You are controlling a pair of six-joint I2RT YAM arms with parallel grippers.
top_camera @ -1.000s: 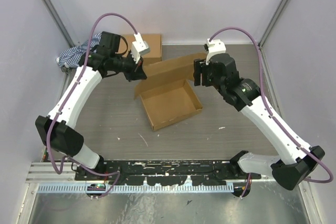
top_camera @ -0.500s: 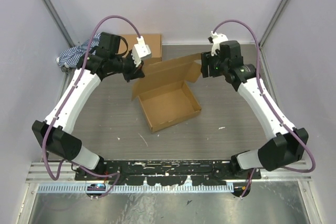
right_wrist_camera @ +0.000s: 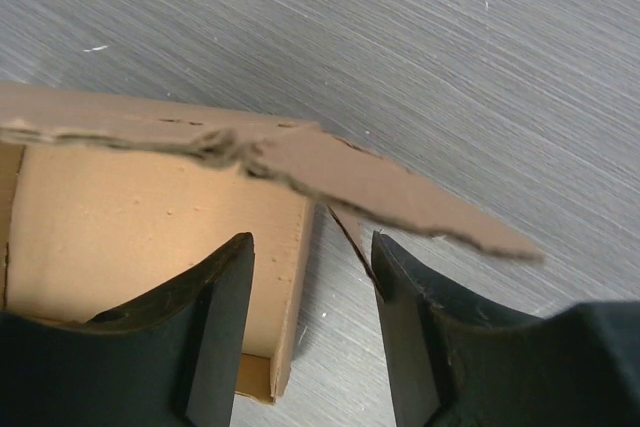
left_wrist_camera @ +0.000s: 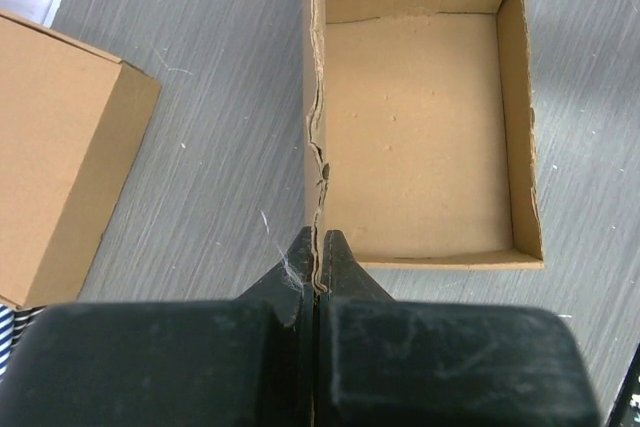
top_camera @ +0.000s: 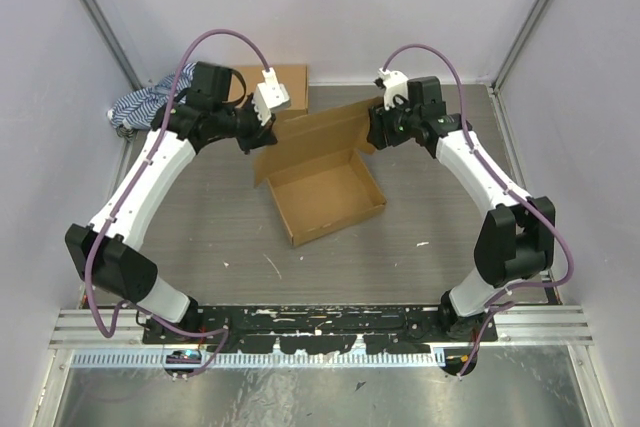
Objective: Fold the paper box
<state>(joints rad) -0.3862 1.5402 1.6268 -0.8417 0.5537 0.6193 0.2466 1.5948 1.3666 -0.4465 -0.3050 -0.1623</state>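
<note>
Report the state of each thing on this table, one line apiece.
Brown corrugated cardboard mailer box: tray formed, lid flap raised, unclosed.
Compact brown cardboard box: closed.
Blue-and-white striped cloth: crumpled.
Left gripper: shut on the mailer's lid edge.
Right gripper: open, astride the lid's corner.

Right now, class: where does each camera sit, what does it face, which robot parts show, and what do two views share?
Top external: above and behind, looking down on the table; both arms show.
Left wrist: on the left arm, looking down; left tool shut on the paper box's flap.
Right wrist: on the right arm, looking down; open right tool near another flap.
Shared: both wrist views show the box's tray.
</note>
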